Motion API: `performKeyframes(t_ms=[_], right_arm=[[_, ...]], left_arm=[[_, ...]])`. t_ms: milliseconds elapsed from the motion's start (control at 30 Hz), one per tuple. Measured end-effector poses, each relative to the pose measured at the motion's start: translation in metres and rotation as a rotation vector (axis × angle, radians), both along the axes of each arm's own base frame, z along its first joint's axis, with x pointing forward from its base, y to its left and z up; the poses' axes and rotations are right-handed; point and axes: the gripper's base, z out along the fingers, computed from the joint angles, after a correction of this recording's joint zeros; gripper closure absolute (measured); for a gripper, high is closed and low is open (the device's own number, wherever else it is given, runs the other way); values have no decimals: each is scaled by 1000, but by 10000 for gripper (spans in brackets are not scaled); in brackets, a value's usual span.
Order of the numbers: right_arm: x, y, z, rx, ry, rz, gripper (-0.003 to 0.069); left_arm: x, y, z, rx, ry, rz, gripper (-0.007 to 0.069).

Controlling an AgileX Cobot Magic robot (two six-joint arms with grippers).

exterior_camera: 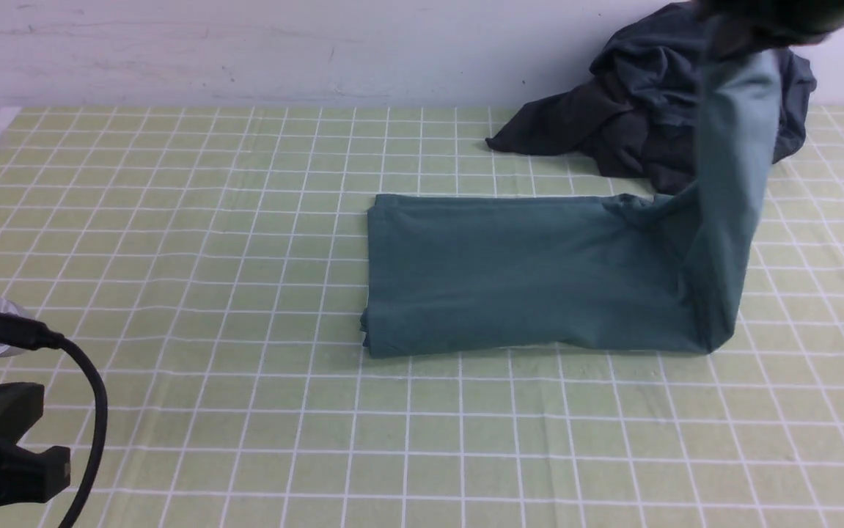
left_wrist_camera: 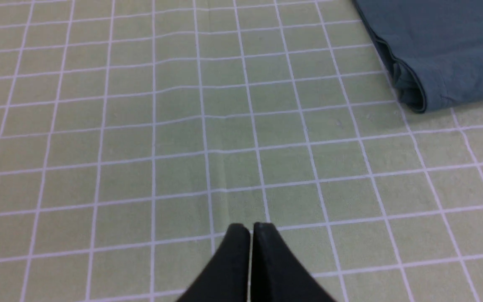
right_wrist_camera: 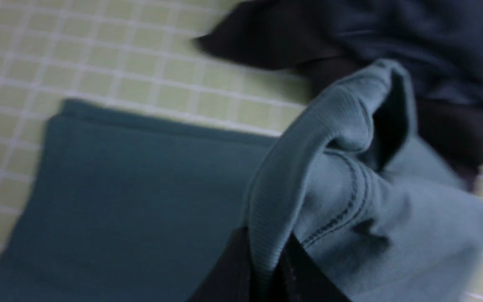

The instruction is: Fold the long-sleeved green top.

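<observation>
The left end effector [left_wrist_camera: 250,228], its two black fingers pressed together on nothing, hangs low over the table [exterior_camera: 172,257] at the robot's near left, with a black cable [exterior_camera: 92,411] looping down from the arm behind it. Beneath it, a pale green cloth [exterior_camera: 465,440] ruled in white squares covers the table, lying mostly flat with faint ripples and creases. Ahead of this end effector and to its right, well apart from it, lies the green long-sleeved top [exterior_camera: 524,271], folded into a long band across the middle of the table, its layered edge turned toward the idle fingers. The right end effector [right_wrist_camera: 266,260], raised high at the far right and blurred in the front view, is pinched tight on a ribbed, stitched edge of the top. From it a strip of teal fabric hangs down to the right end of the folded band on the table. Just behind and below this raised end effector, a heap of charcoal-grey garments [exterior_camera: 634,117] sits crumpled on the cloth against a scuffed white wall [exterior_camera: 246,51] that closes off the far side of the table.
</observation>
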Motion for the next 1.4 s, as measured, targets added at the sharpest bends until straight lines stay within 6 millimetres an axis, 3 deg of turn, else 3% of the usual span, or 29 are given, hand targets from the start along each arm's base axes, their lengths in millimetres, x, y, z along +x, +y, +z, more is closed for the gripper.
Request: performKeyframes(t_ms=[100,200,300,367,500,667,767,933,1033,1167,1233,1267,1333,1367,1400], right_arm=[[7,60,-34,0,11,142,636],[11,118,-80,-18,11,268,617],[14,145,-105,-29,5,321,568],[18,161,-116,-26,-9,345,497],[19,176,-118,-17,-34,369,363],[20,174,-115,-38,-31,371,353],[24,169,-135,-51,49,342,450],[23,188,-191,20,210,344,620],[16,199,-198,80,252,359,659],[9,203,-168,120,199,414,673],[1,195,-109,108,51,481,673],[-1,193,-98,110,26,487,673],[-24,172,-19,79,-174,522,673],[-26,170,-13,65,-194,526,673],[-43,153,29,29,-305,525,673]], left_arm=[[0,0,0,-2,-6,1,627],[0,0,1,-4,-8,1,627],[0,0,1,-4,-6,1,627],[0,0,0,-3,3,0,627],[-1,0,-1,-2,17,-2,627],[-1,0,-1,-2,19,-2,627],[-1,0,-1,-2,18,-2,627],[0,0,-1,-3,8,-1,627],[0,0,1,-1,-7,-2,627],[-5,0,6,11,-57,-9,627],[-13,1,12,28,-111,-22,627],[-14,1,12,28,-115,-22,627],[-22,2,17,31,-163,-25,627],[-23,2,17,32,-167,-25,627],[-26,2,19,32,-186,-25,627]])
